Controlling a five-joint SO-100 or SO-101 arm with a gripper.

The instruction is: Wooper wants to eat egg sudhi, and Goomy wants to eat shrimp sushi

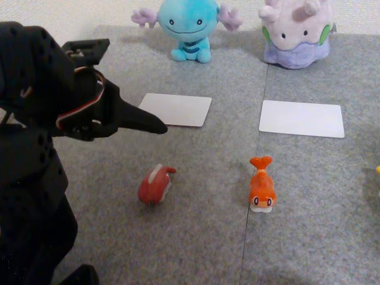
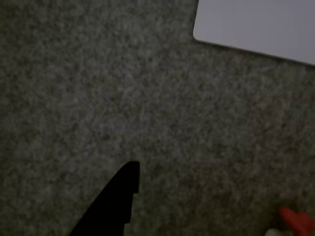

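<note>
The shrimp sushi [image 1: 262, 189], bright orange with black eyes and a white base, lies on the grey felt table [image 1: 202, 237], forked tail toward Goomy [image 1: 297, 32], eyes toward the camera. Wooper [image 1: 187, 27] sits left of Goomy in the other view. The black pincer [image 1: 155, 126] hovers empty; whether it is spread cannot be told.

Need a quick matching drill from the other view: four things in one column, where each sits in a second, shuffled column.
Things
1. light blue round plush Wooper
2. pale lilac blob plush Goomy
3. small orange fish-shaped shrimp sushi
4. dark red fish-shaped toy

Places
A. front, right of the mat seam
B. back, behind the right white card
C. front, below the left white card
D. back, behind the left white card

Pairs: 1-D, 2-B, 3-A, 4-C
</note>
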